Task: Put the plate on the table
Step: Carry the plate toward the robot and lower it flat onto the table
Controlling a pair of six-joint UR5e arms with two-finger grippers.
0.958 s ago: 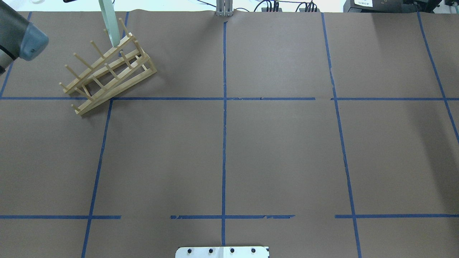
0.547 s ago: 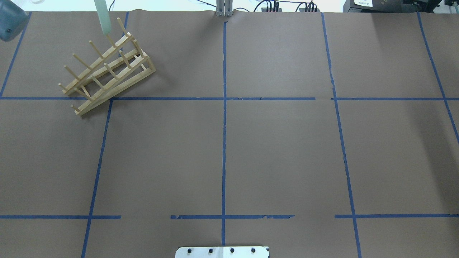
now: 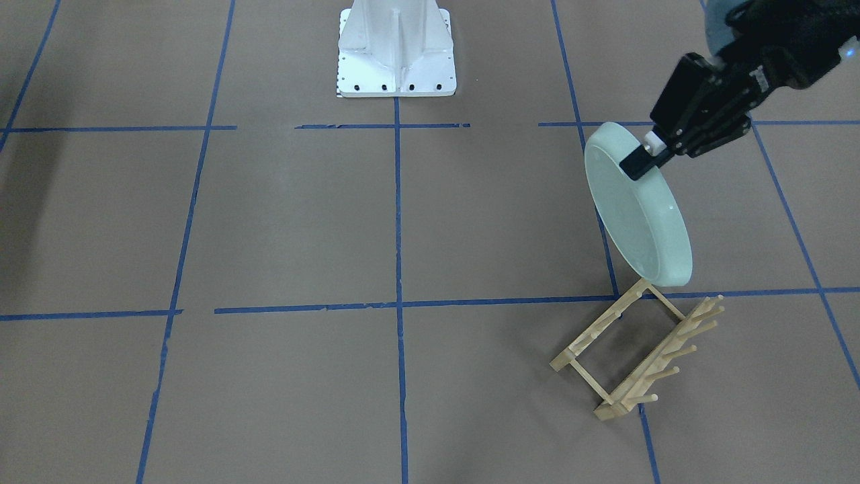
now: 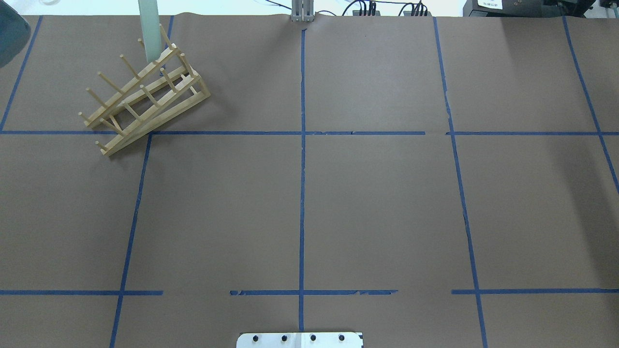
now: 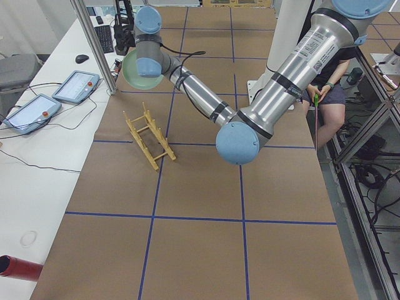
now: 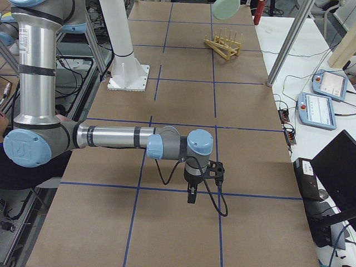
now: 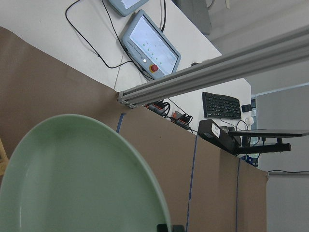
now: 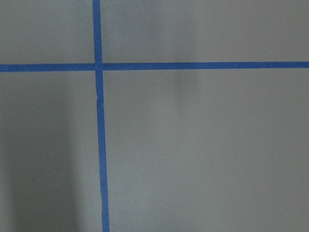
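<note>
The pale mint-green plate hangs tilted on edge in the air, just above the far end of the wooden rack. My left gripper is shut on the plate's upper rim. In the overhead view the plate shows edge-on over the rack. It fills the lower left of the left wrist view. The brown table with blue tape lines lies below. My right gripper hovers low over the table far from the plate; it is open.
The robot's white base stands at the table's near edge. Teach pendants and cables lie on the white bench beyond the far edge, behind an aluminium post. The right wrist view shows only table and tape.
The plate's edge swung left, then back right, and now stands more upright over the rack's end. The left arm's elbow has drawn back toward the top left corner.
</note>
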